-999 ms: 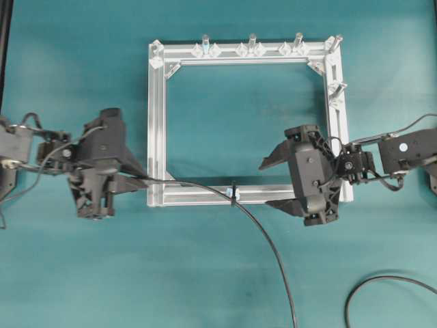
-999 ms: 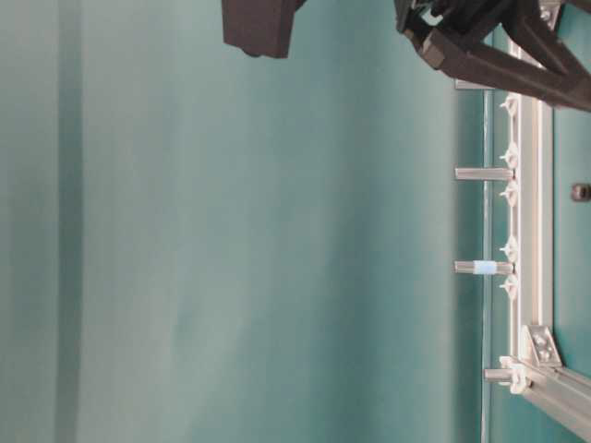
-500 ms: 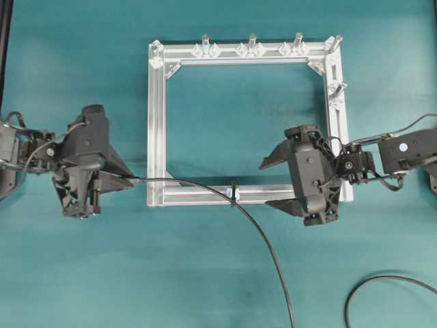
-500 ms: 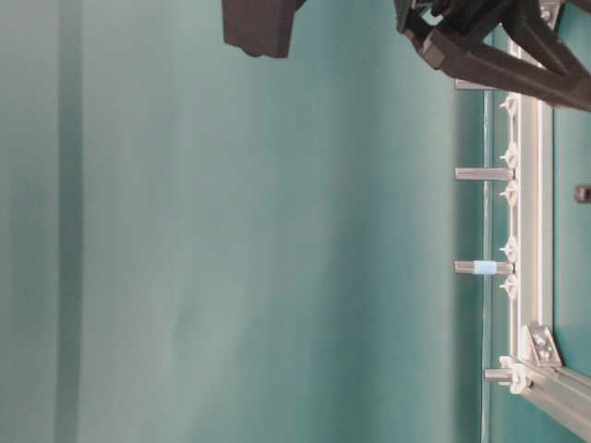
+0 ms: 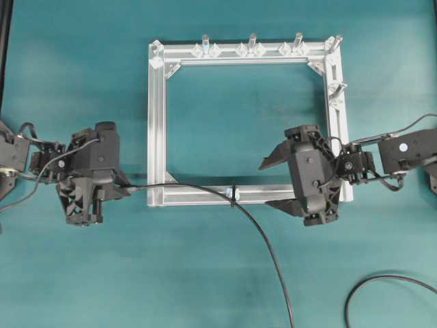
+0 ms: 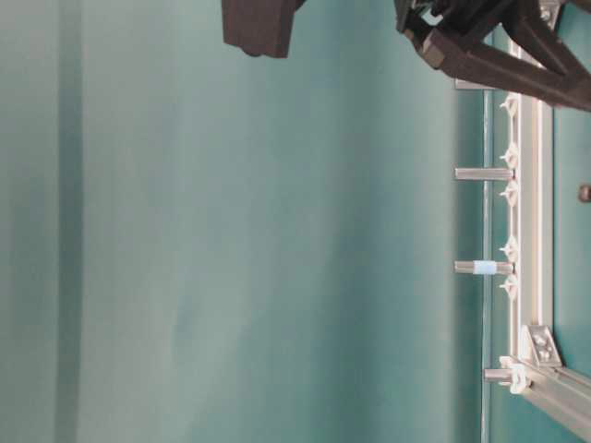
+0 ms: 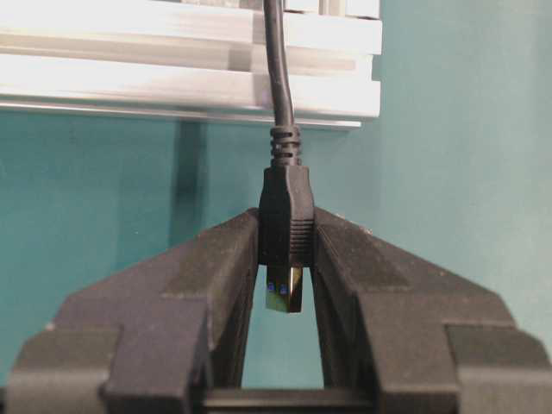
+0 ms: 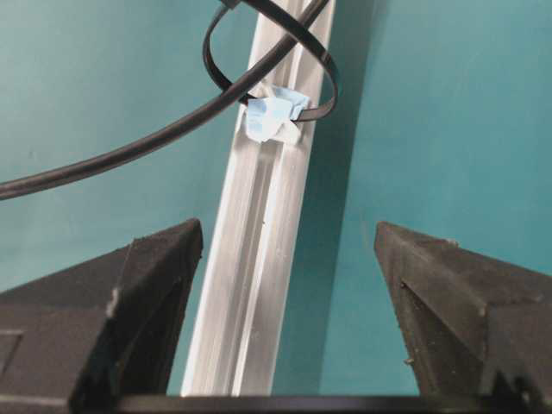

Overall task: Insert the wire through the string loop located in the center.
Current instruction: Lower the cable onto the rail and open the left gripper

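- Wire [image 5: 263, 236] runs from the 5 o'clock edge of the overhead view up through the string loop [image 5: 233, 192] on the aluminium frame [image 5: 156, 123], then out toward 9 o'clock.
- Left gripper [image 7: 285, 259], at 9 o'clock beside the frame, is clamped on the wire's plug [image 7: 285, 228].
- Right gripper [image 8: 285, 259] hangs over the frame's bar at 3 o'clock of the loop, fingers spread, holding nothing.

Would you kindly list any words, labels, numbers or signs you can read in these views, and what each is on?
None can be read.
The pale blue tag at the string loop looks blank.
The plug of the wire shows no marking.
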